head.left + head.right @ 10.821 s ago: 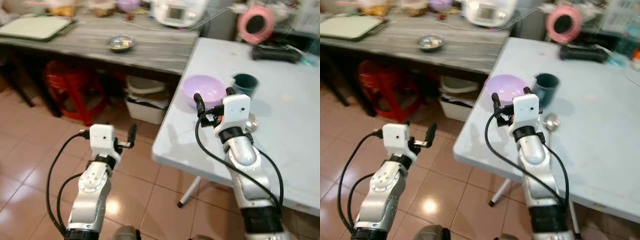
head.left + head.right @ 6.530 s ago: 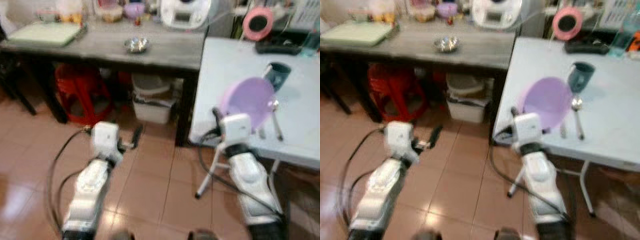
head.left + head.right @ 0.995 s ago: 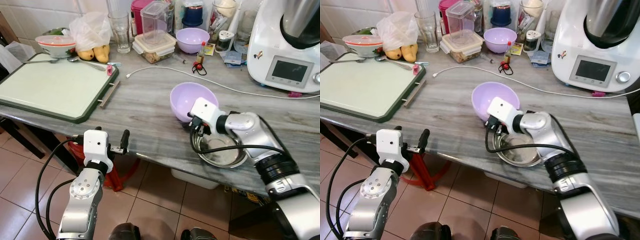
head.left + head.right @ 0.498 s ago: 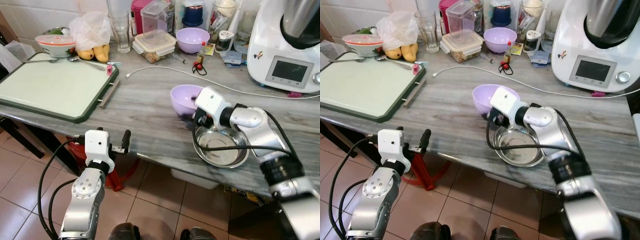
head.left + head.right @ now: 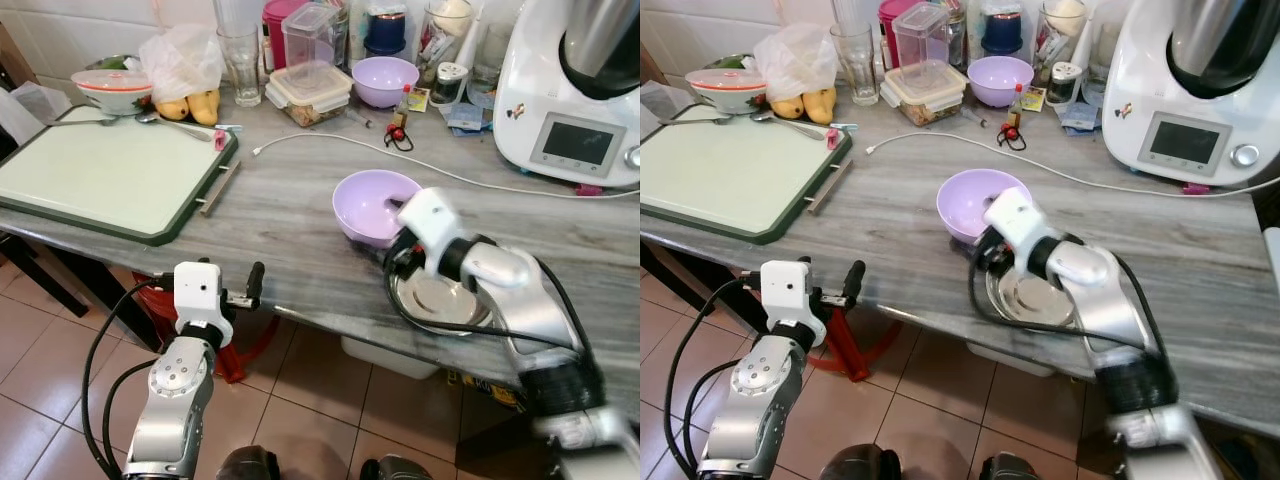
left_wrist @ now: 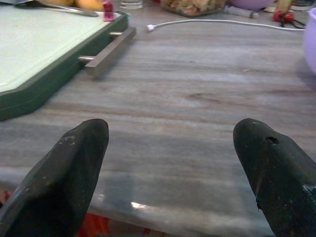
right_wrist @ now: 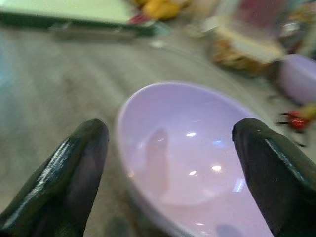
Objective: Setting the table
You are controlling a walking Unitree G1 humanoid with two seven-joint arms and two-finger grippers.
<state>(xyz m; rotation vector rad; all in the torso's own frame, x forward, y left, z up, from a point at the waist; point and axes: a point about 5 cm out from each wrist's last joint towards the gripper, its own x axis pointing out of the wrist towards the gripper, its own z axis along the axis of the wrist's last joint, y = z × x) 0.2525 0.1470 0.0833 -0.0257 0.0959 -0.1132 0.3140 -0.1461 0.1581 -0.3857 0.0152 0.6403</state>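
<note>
A light purple bowl [image 5: 372, 205] stands upright on the grey marble counter [image 5: 290, 210], touching the rim of a steel bowl [image 5: 440, 300] on its right. My right gripper [image 7: 170, 126] is open just in front of the purple bowl [image 7: 192, 153], its fingers spread narrower than the bowl and holding nothing. From the head views its white wrist box [image 5: 428, 218] hides the fingers. My left gripper [image 6: 172, 126] is open and empty at the counter's front edge [image 5: 250, 285], well left of the bowls.
A green-rimmed cutting board [image 5: 95, 170] fills the counter's left. A white cable [image 5: 330, 140] runs behind the purple bowl. Jars, a glass [image 5: 240, 60], a second purple bowl [image 5: 386, 80] and a white kitchen machine [image 5: 580, 90] line the back. A red stool [image 5: 235, 345] stands under the counter.
The purple bowl, held tilted over the steel bowl a second ago, now sits upright on the counter. My right gripper has let it go and drawn back. The left arm stays put.
</note>
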